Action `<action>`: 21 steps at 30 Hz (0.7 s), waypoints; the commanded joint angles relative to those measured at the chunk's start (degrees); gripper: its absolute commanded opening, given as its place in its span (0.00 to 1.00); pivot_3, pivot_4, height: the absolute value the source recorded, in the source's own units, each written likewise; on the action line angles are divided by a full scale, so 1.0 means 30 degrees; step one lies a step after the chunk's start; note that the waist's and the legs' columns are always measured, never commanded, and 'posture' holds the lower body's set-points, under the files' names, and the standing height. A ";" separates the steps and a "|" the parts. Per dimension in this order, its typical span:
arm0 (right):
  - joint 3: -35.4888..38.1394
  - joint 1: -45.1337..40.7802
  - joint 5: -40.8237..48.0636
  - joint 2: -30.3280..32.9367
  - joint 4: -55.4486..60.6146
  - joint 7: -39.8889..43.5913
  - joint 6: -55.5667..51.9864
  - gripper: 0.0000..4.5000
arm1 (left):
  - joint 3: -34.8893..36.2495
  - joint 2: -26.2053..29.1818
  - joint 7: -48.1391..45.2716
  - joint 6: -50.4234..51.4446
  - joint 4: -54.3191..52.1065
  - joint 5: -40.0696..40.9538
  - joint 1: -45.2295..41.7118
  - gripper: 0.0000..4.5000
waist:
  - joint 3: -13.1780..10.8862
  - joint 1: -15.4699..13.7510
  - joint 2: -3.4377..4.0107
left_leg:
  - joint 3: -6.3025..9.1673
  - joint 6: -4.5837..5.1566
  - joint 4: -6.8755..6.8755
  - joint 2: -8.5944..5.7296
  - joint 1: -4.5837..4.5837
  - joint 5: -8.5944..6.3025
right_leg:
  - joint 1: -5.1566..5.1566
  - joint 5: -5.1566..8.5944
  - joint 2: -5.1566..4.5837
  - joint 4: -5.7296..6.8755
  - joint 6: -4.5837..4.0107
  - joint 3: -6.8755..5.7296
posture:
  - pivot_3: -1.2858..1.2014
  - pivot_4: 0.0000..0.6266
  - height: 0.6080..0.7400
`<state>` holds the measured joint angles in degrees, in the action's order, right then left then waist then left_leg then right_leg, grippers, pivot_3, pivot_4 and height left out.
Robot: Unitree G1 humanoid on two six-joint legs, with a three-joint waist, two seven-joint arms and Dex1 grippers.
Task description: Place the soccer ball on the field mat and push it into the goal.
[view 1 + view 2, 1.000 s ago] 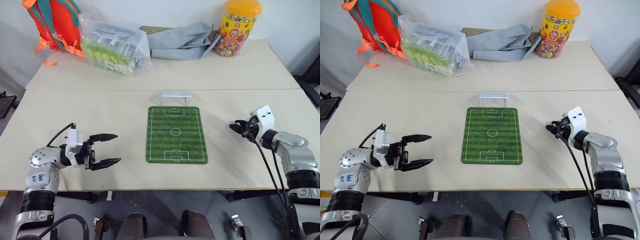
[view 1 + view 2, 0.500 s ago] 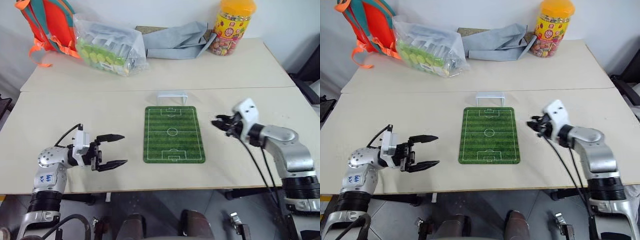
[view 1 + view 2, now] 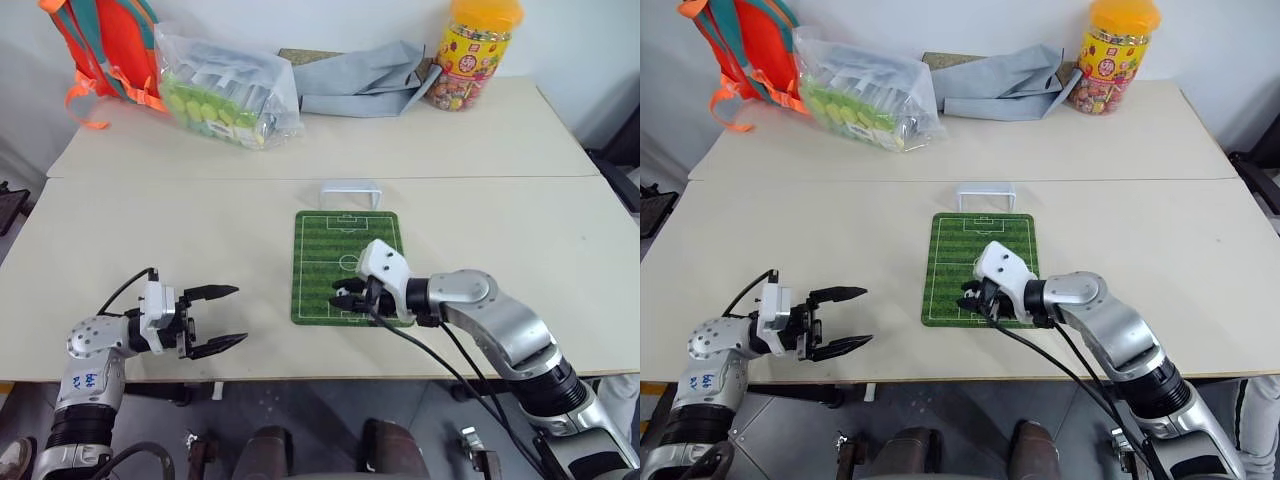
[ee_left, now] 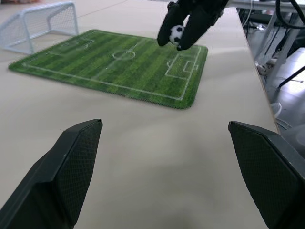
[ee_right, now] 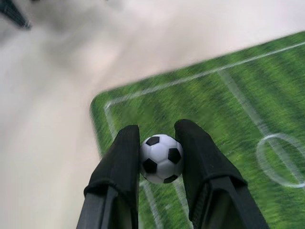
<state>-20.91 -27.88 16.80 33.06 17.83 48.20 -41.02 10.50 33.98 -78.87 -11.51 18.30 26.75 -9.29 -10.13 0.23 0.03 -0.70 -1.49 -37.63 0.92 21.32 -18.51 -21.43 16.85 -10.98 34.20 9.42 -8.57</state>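
Soccer ball (image 5: 161, 158) pinched in right gripper (image 5: 160, 138) above field mat (image 3: 322, 260), not yet set down; push toward goal (image 3: 350, 191) remains. Left gripper (image 3: 218, 319) open, empty.

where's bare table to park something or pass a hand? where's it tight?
Free: the tabletop right of the field mat, and the stretch between the mat and the open left gripper. Tight: the back edge, lined by backpack, plastic bag, grey cloth and candy jar; also the mat's near end, where the right gripper holds the soccer ball.
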 commanded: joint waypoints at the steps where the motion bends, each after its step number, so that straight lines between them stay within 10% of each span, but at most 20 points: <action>1: 0.0217 0.0129 -0.0351 0.0323 -0.0247 0.0487 0.0974 0.19 | 0.0345 0.0185 0.0132 -0.0318 -0.0419 0.0205 -0.0111 1.00 | 0.0000 -0.0003 -0.0001 | 0.0000 0.0000 -0.0004 0.0000 0.0000 0.0000 | 0.0000 -0.0001 0.0000 0.0005 -0.0002 0.0000 | 0.52 0.24 1.00; 16: 0.0262 0.0458 -0.1119 0.0273 -0.2288 0.1384 0.2626 0.19 | 0.0062 -0.0079 0.0125 -0.0376 -0.0248 0.0183 -0.0787 1.00 | 0.0001 0.0001 -0.0003 | -0.0012 0.0000 -0.0031 0.0001 -0.0007 0.0000 | 0.0001 -0.0004 0.0000 0.0030 -0.0006 0.0014 | 0.52 0.24 1.00; 21: 0.0263 0.0560 -0.1277 0.0298 -0.2287 0.1391 0.2739 0.52 | -0.0116 -0.0237 0.0159 -0.0316 -0.0361 0.0180 -0.0840 1.00 | 0.0002 -0.0001 -0.0004 | -0.0013 0.0000 -0.0068 0.0001 -0.0008 0.0000 | 0.0001 -0.0005 0.0000 0.0068 -0.0009 0.0026 | 0.52 0.24 1.00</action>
<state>-20.92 -26.51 13.94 33.71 10.98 52.76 -32.70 10.17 33.50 -78.41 -11.88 18.37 26.78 -11.81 -10.12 0.23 0.02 -0.74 -1.49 -37.86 0.92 21.29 -18.51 -21.42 16.83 -10.98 34.42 9.39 -8.48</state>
